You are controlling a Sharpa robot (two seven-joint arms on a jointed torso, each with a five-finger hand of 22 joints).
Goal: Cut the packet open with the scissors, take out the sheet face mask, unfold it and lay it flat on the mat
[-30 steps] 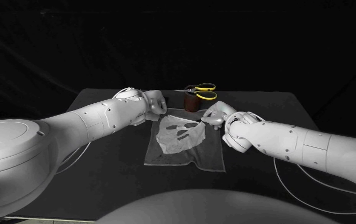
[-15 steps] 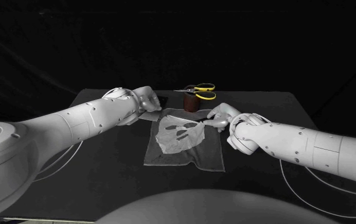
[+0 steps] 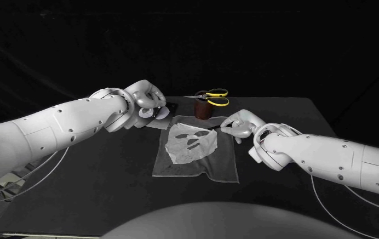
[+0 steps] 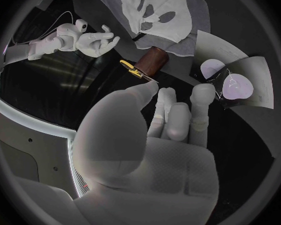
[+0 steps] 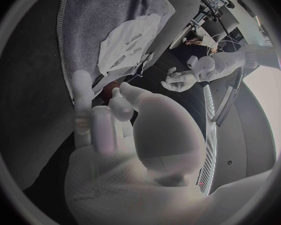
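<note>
The white sheet face mask (image 3: 192,143) lies unfolded and flat on the grey mat (image 3: 207,169), its eye and mouth holes showing. My left hand (image 3: 145,103) hovers off the mat's far left corner, fingers apart and holding nothing. The cut packet (image 3: 160,112) lies on the table just below that hand; in the left wrist view its silver pieces (image 4: 240,82) sit beyond my fingertips (image 4: 202,92). My right hand (image 3: 237,125) is at the mat's far right edge, fingers curled and empty. The yellow-handled scissors (image 3: 212,97) lie across the top of a brown holder (image 3: 203,109).
The brown holder stands at the mat's far edge, between the two hands. The black table (image 3: 103,162) stretches out on both sides of the mat, and its front edge runs well below the mat.
My left arm has drawn back to the left, lifting the hand away from the mat's far left corner. The right hand has slid slightly right, off the mask's edge. The mask stays flat.
</note>
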